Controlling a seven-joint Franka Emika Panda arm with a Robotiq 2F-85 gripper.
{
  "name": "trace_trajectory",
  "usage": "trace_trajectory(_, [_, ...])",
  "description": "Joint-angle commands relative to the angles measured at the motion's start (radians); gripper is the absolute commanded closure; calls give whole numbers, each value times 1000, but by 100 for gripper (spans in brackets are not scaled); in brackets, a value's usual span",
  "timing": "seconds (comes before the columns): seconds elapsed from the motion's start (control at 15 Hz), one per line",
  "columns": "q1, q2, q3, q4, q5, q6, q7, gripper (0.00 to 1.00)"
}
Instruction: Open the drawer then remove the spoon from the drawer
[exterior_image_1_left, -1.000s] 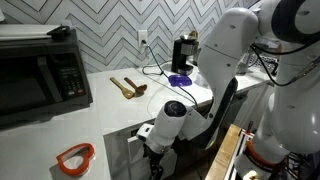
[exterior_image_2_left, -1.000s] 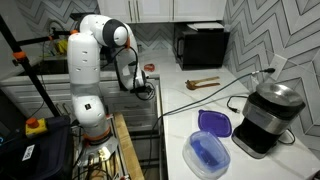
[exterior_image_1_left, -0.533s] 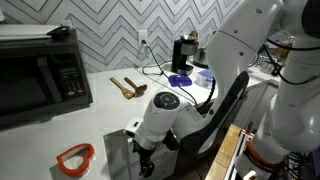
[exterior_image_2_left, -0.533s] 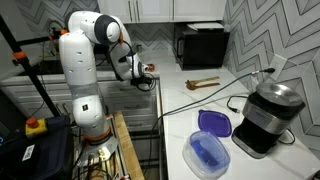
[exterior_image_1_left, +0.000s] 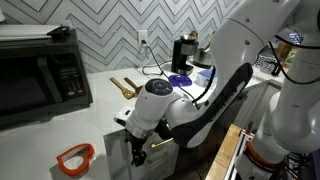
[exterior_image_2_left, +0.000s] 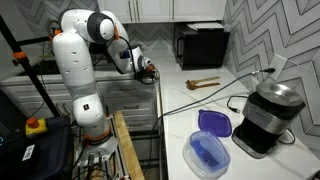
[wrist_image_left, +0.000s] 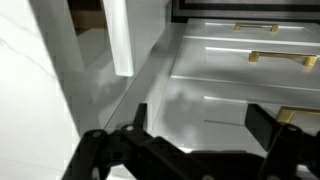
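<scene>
- My gripper (wrist_image_left: 200, 120) is spread as wide as it goes and holds nothing. In the wrist view only bare grey cabinet face shows between the jaws.
- In the exterior views it hangs just off the edge of the white counter (exterior_image_1_left: 95, 125), in front of the cabinet, and I can't see it touching anything.
- I take the drawer (wrist_image_left: 215, 36) to be the nearest grey-white front, at the lower right in the wrist view. Its brass handle (wrist_image_left: 255, 27) is by my right jaw. Other fronts sit beyond it. From this angle I can't be fully sure which front is which. All but the one at the upper left look shut.
- The spoon shows nowhere, so I judge it is still inside the drawer. The brown utensils (exterior_image_1_left: 127, 87) lying on the counter are not it.
- The step in hand is reaching the handle. I'd turn the jaws so one goes above the bar and one below, and take it at mid-length.
- Then I'd close firmly and pull straight out, level with the runners. An off-centre grip or a slanted pull could jam the drawer or slip off the bar.
- I'd also keep my wrist clear of the counter edge on the way in.
</scene>
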Motion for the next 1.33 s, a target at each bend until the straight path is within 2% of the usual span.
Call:
trace_trajectory(0.0, [-1,-3,-12,-6,-33,8,8,0])
trace_trajectory(0.33, [-2,5,-54,-6,-185,34,43,0])
trace_trajectory(0.73, [9,33,-92,-2,-369,39,158,0])
trace_trajectory(1.27, [23,88,-143,37,-755,41,447,0])
